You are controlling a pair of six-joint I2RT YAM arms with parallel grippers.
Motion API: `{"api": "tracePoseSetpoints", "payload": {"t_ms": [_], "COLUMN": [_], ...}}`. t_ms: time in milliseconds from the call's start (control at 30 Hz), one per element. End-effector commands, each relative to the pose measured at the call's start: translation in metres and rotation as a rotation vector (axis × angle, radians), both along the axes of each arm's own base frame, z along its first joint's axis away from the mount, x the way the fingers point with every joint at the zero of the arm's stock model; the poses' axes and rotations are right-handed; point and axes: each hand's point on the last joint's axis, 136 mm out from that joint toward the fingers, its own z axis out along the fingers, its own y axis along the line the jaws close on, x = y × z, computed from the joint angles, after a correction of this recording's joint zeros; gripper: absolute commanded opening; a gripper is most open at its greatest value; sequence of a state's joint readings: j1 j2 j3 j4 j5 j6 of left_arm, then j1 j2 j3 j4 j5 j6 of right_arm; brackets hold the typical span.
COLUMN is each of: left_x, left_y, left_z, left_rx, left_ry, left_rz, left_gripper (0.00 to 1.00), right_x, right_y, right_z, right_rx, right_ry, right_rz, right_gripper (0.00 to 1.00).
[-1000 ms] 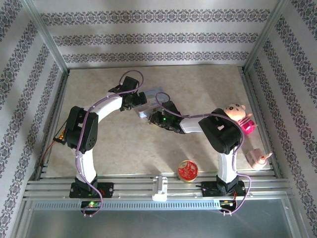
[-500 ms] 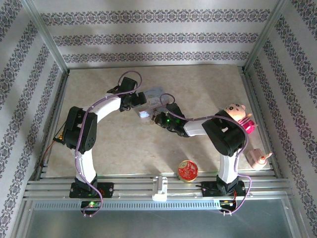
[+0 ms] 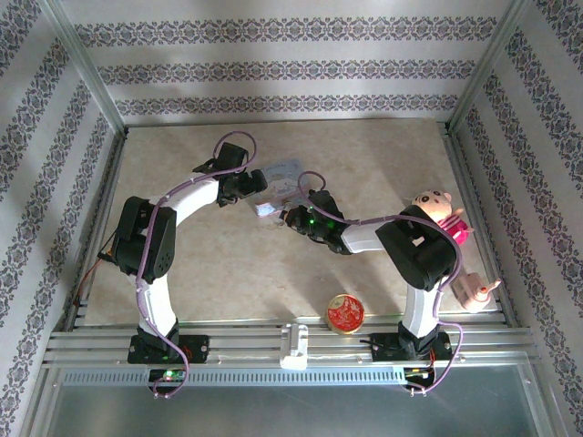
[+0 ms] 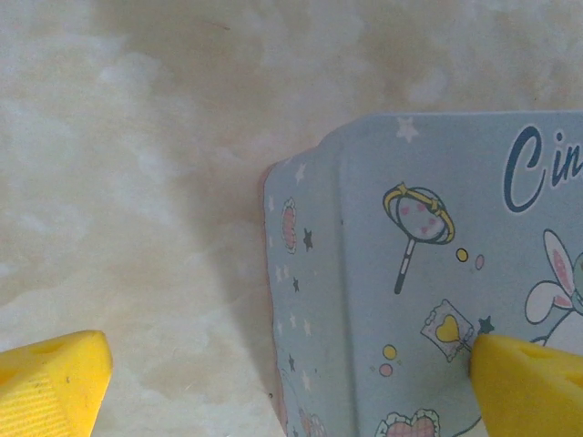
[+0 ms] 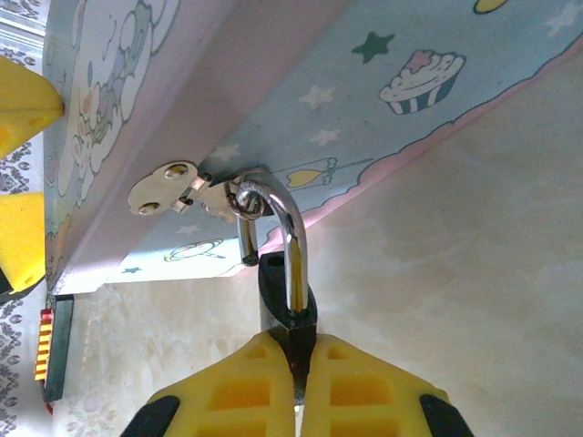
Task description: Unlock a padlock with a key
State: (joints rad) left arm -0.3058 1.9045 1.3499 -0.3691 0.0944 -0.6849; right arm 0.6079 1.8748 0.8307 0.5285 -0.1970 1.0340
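Padlock (image 5: 278, 289): dark body with a silvery shackle (image 5: 291, 232). It sits at the side wall of the pastel tin (image 5: 301, 100), just above the table (image 4: 137, 182), near the middle of the work area.
Shackle: threaded through the small ring of the tin's hasp (image 5: 164, 189), a silvery plate with two rivets fixed to the tin wall. The long leg runs into the lock body. Whether the short leg is latched cannot be told.
Right gripper (image 5: 299, 350): clamped on the padlock body. The two yellow pads are pressed nearly together, with only a thin dark slit between them. What lies in that slit is too small to make out.
Pastel tin: a pale blue box with a pink edge, printed with stars, a cupcake, a wand and a rabbit figure. The lid is down and the hasp is over it, so the contents are hidden.
Left gripper (image 4: 291, 387): spread wide, gripping nothing. One yellow finger (image 4: 50, 387) hangs over bare table and the other over the printed lid, so the pair straddles the tin's corner. Contact with the lid cannot be told.
Arms, top view: both reach inward and meet at the tin, the left from the left side and the right from the near right.
Round red-and-gold tin (image 3: 346, 312): lid on and contents hidden. It stands at the near edge of the table, well apart from the pastel tin.
Doll (image 3: 434, 204): a pink-dressed figure at the right edge of the table, beside the right arm's elbow.
Small pink-and-white item (image 3: 475, 291): at the near right corner, too small to identify.
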Motion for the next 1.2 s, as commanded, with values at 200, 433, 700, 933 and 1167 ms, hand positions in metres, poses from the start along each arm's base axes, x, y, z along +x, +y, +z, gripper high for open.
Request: {"api": "tracePoseSetpoints", "payload": {"t_ms": [200,433,700,933,1167], "left_x": [-0.033,-0.032,-0.030,-0.031,-0.031], "left_y": [0.032,0.032,0.032,0.032,0.033], "left_z": [-0.035,-0.034,-0.032,-0.032,-0.031], "left_rx": [0.101,0.095,0.089,0.089,0.092], "left_ry": [0.152,0.149,0.143,0.145,0.143], "left_rz": [0.042,0.044,0.042,0.044,0.043], "left_gripper": [0.99,0.99,0.99,0.99,0.99], "right_x": [0.013,0.011,-0.003,-0.002,0.005], "right_y": [-0.010,0.010,0.024,0.010,0.005], "right_z": [0.003,0.019,0.036,0.035,0.040], "right_rx": [0.034,0.156,0.296,0.301,0.322], "right_ry": [-0.016,-0.060,-0.105,-0.115,-0.144], "right_rz": [-0.046,0.068,0.168,0.127,0.105], "right_gripper": [0.00,0.00,0.00,0.00,0.00]}}
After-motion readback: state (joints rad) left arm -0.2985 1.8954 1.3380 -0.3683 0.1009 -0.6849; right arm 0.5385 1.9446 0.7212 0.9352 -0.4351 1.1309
